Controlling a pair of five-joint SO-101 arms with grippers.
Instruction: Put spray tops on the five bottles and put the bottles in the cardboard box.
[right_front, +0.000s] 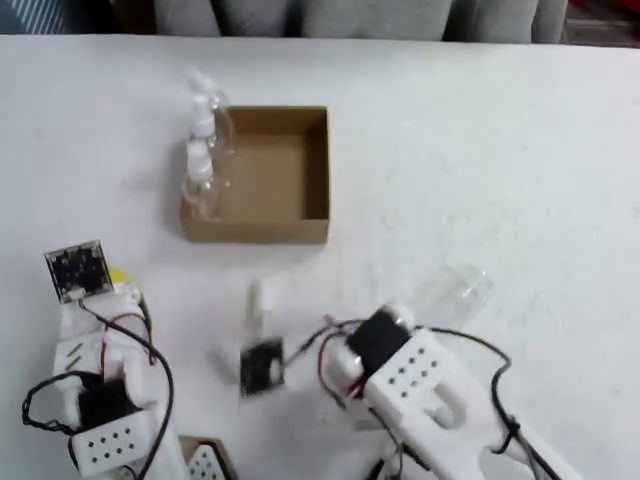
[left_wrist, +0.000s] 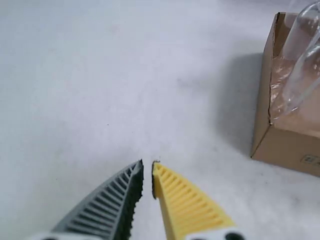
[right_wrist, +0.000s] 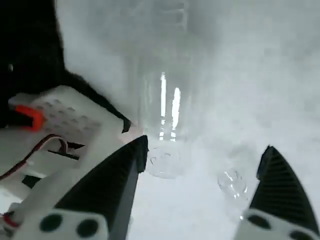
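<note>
The cardboard box (right_front: 290, 175) stands open at mid table. Three clear bottles with white spray tops (right_front: 203, 150) lean in it along its left wall; the left wrist view has them (left_wrist: 305, 55) above the box's corner (left_wrist: 280, 142). A clear bottle without a top (right_front: 455, 292) lies on the table right of my right arm (right_front: 400, 375). My right gripper (right_wrist: 205, 145) is open, with a clear bottle (right_wrist: 162, 115) just beyond its black fingers, not gripped. My left gripper (left_wrist: 148, 167) is shut on nothing, low over bare table left of the box.
The left arm's white body (right_front: 100, 400) sits at the front left, and the right wrist view has it (right_wrist: 60, 120) close beside the gripper. A small clear piece (right_wrist: 232, 184) lies near the right finger. The table is white, with a chair row behind it.
</note>
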